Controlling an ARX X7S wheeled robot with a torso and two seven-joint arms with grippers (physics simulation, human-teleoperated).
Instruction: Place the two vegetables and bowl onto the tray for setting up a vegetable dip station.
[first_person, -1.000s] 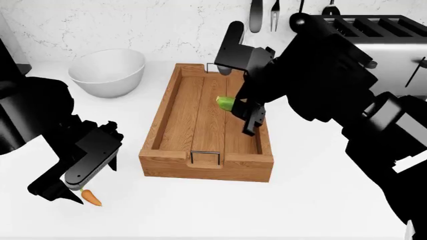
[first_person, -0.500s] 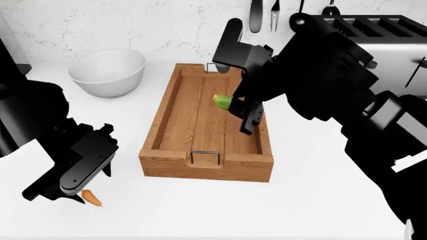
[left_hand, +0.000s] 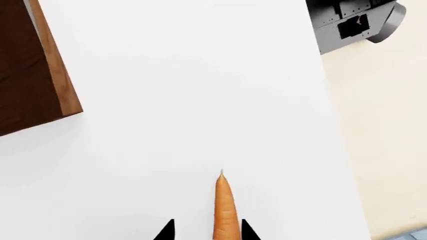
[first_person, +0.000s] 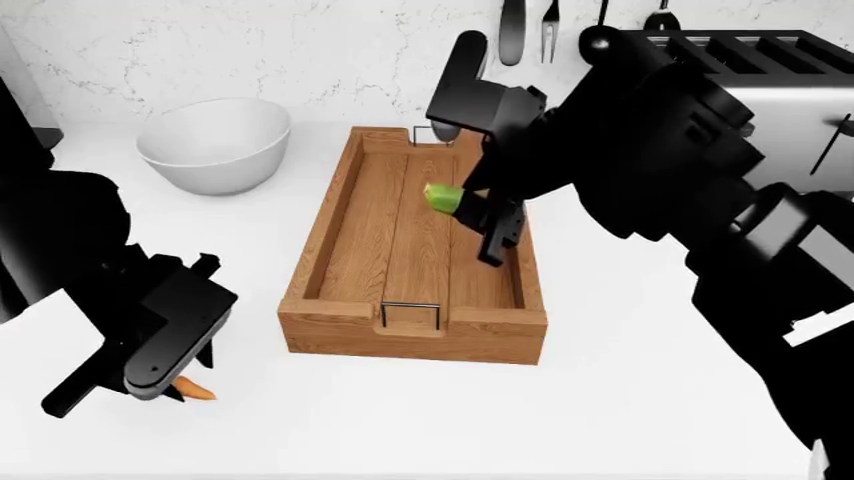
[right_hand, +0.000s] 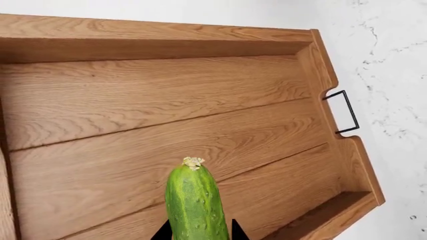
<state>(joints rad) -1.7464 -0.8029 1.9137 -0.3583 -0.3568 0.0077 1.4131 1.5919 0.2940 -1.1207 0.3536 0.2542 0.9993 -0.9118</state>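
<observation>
A: White marble is backing the tabletop (first_person: 627, 400), with a stove (first_person: 787, 90) sitting at two o'clock. What is the right tool (right_hand: 198, 235) doing?

B: It is pinching the cucumber (right_hand: 193, 200) and hanging it over the wooden tray (first_person: 334, 230), probably so it can be lowered onto the planks.

A: And the left tool (left_hand: 203, 231)?

B: Its tips are straddling the carrot (left_hand: 225, 207) at seven o'clock on the tabletop; whether they are gripping it, I cannot tell.

A: The bowl (first_person: 214, 140)?

B: It is sitting at ten o'clock, beside the tray, not yet loaded.
</observation>
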